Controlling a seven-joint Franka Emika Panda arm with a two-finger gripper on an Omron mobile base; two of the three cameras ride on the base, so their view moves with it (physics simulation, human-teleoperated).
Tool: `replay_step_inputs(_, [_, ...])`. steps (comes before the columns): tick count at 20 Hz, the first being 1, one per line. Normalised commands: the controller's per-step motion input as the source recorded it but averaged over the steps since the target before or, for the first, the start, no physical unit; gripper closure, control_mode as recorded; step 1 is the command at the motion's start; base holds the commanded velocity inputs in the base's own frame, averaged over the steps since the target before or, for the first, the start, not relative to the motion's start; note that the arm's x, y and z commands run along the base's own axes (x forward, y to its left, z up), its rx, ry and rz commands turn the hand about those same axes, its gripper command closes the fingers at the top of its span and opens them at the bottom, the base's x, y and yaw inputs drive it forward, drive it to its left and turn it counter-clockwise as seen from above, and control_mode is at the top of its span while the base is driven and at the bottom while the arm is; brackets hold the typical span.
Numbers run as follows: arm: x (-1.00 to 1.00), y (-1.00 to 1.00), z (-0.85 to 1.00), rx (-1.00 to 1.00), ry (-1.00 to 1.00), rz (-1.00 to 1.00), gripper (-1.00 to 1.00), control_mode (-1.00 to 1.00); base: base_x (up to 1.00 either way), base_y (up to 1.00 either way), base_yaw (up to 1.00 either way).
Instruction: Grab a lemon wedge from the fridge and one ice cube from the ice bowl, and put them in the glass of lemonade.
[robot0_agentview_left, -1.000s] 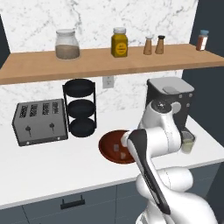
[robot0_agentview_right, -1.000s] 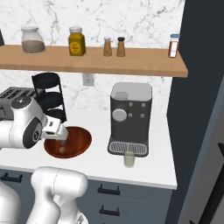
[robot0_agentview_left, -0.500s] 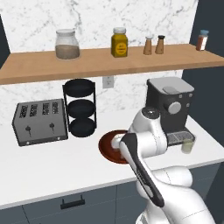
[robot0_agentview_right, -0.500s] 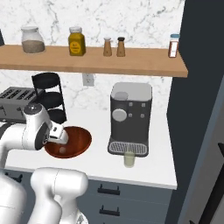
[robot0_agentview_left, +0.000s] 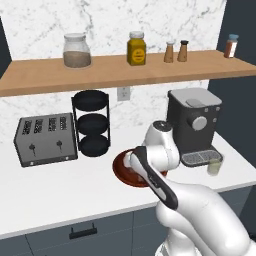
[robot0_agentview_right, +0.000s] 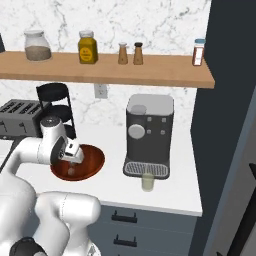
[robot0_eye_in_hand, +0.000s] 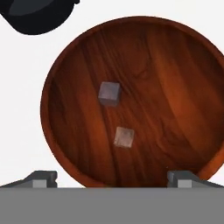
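**Pincer hanging open over the ice bowl**

The gripper (robot0_eye_in_hand: 112, 177) is hovering with its jaws spread wide and holding nothing, looking straight down into the wooden bowl (robot0_eye_in_hand: 183, 70). Two ice cubes are lying on the bowl floor (one (robot0_eye_in_hand: 124, 137) just ahead of the fingertips, between their lines, the other (robot0_eye_in_hand: 109, 93) a little beyond it). Judging by this, no ice is picked yet. The glass of lemonade (robot0_agentview_right: 147, 181) is waiting in front of the coffee machine (robot0_agentview_right: 148, 132), well apart from the bowl; whether a lemon wedge is already in it I cannot tell.
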Motion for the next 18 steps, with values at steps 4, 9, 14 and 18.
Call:
replay_step_inputs(4, [0.47, 0.06, -0.43, 0.0, 0.0, 0.0, -1.0, -1.0, 0.0, 0.0, 0.0])
replay_step_inputs(9, [0.41, 0.12, -0.34, 0.0, 0.01, 0.0, -1.0, -1.0, 0.0, 0.0, 0.0])
replay_step_inputs(14, [0.26, 0.14, -0.23, 0.0, 0.05, 0.0, -1.0, -1.0, 0.0, 0.0, 0.0])
replay_step_inputs(18, [0.13, 0.0, -0.19, 0.0, 0.03, 0.0, -1.0, -1.0, 0.0, 0.0, 0.0])
